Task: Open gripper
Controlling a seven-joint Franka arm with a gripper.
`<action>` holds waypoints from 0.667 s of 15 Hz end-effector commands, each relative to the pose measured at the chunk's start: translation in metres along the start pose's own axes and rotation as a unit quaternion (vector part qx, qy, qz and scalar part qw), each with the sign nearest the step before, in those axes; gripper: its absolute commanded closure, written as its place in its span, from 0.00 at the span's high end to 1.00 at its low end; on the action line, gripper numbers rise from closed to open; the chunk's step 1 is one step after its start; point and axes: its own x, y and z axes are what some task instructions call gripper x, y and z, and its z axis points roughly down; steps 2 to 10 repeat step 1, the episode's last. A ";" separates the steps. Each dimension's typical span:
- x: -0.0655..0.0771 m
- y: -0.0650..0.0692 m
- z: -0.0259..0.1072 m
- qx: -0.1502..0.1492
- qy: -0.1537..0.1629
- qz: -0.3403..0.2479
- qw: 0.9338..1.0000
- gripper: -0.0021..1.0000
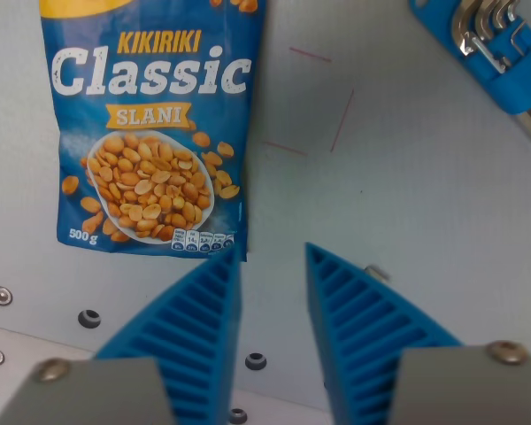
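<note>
My gripper [273, 255] shows at the bottom of the wrist view as two blue ribbed fingers [203, 319]. The fingertips stand apart with a clear gap and nothing between them, so the gripper is open and empty. It hovers over the light grey table surface [398, 177]. A blue bag of peanuts [150, 124], labelled "Kikiriki Classic", lies flat on the table at the wrist view's upper left. Its lower right corner is just above the left fingertip.
A set of metal hex keys in a blue holder [500, 44] lies at the wrist view's top right. Thin pink lines [341, 119] are drawn on the table. Screws and holes [88, 317] line the table's plate edge at the bottom.
</note>
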 end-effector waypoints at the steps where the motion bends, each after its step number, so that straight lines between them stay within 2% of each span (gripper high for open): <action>1: 0.000 0.000 -0.002 -0.001 0.002 0.000 1.000 1.00; 10: 0.000 0.000 -0.002 -0.001 0.002 0.000 1.000 1.00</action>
